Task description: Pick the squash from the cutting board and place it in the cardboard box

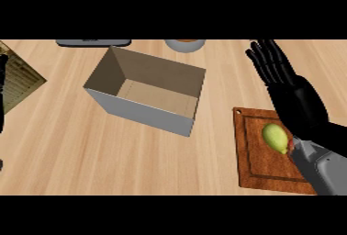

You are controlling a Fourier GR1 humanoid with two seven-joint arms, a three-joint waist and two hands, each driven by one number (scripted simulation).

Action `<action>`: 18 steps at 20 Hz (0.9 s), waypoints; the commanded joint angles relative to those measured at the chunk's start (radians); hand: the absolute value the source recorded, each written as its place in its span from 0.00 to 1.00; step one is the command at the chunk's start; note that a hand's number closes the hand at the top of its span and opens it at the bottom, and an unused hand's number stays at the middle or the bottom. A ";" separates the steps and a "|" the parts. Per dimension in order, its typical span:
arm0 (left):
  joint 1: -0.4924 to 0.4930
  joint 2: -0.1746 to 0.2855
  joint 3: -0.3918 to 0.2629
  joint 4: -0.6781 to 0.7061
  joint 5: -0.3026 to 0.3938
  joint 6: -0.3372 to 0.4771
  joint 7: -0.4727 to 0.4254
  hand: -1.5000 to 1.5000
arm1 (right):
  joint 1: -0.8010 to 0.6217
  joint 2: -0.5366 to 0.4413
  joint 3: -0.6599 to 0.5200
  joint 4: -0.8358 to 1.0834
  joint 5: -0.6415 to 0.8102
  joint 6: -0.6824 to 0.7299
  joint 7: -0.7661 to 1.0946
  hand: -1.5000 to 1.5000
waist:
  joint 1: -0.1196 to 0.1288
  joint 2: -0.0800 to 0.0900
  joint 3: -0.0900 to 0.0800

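At the near right, on the cutting board (252,160), lies the squash (274,137), just beside the right forearm. Farther up, past the squash, the right hand (279,69) hangs with fingers straight, holding nothing. The cardboard box (142,112) stands to the left.

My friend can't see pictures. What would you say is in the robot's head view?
A yellow-green squash lies on a cutting board at the lower right. The right hand is open, fingers straight, past the board's far edge, not holding the squash. An open cardboard box stands on the wooden counter left of the board.
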 commanded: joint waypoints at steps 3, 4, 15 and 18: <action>0.028 -0.022 -0.085 0.014 0.016 -0.128 -0.068 0.50 | 0.023 -0.247 -0.255 -0.011 -0.200 0.262 -0.025 0.00 | -0.015 -0.006 0.030; 0.011 -0.007 -0.123 0.005 0.002 -0.161 -0.058 0.50 | 0.014 -0.278 -0.284 -0.012 -0.248 0.314 -0.015 0.00 | -0.033 -0.007 0.031; 0.021 -0.022 -0.213 0.045 0.037 -0.321 -0.119 0.50 | 0.179 -0.605 -0.450 0.364 0.105 0.730 -0.626 0.00 | 0.010 0.007 0.036; -0.008 -0.052 -0.238 0.087 0.007 -0.316 -0.133 0.50 | 0.201 -0.647 -0.441 0.390 0.239 0.706 -0.796 0.00 | 0.008 0.009 0.035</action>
